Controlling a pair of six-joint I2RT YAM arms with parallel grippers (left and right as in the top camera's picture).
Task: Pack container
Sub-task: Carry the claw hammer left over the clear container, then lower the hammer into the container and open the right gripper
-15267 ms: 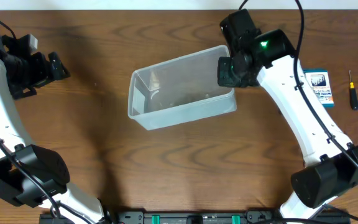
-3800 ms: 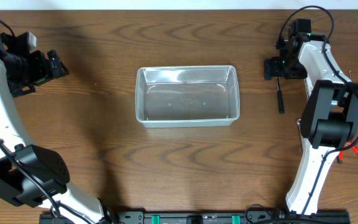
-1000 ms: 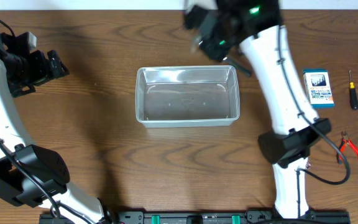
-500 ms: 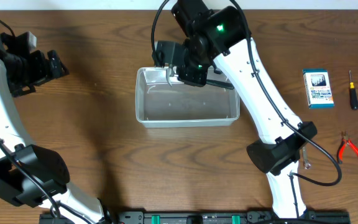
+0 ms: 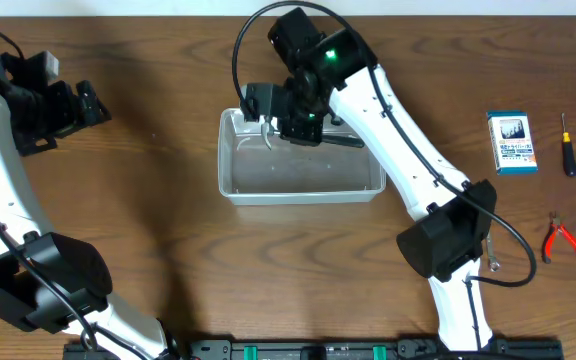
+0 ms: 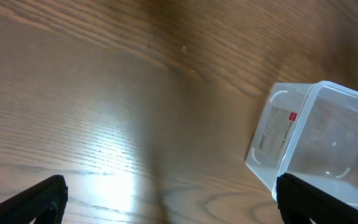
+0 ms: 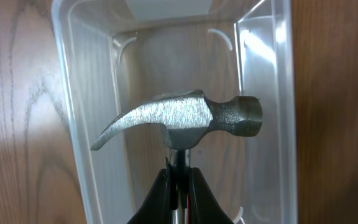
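Container point(image 5: 303, 193): mid-desk, nearer far edge; thin clear plastic, light, prob. slides easily; take by rim.
Hammer point(image 7: 185, 118): steel, head-heavy; over container interior.
Right gripper point(image 7: 178, 183): clamped on handle just below head.
Left gripper point(image 6: 173, 202): fingers apart, near far-left corner.
Hidden: handle length; head-to-floor gap unclear.

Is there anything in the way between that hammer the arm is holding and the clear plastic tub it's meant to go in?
Nothing visible is in the way. The right gripper holds the hammer directly over the open tub, which has no lid and looks empty inside.
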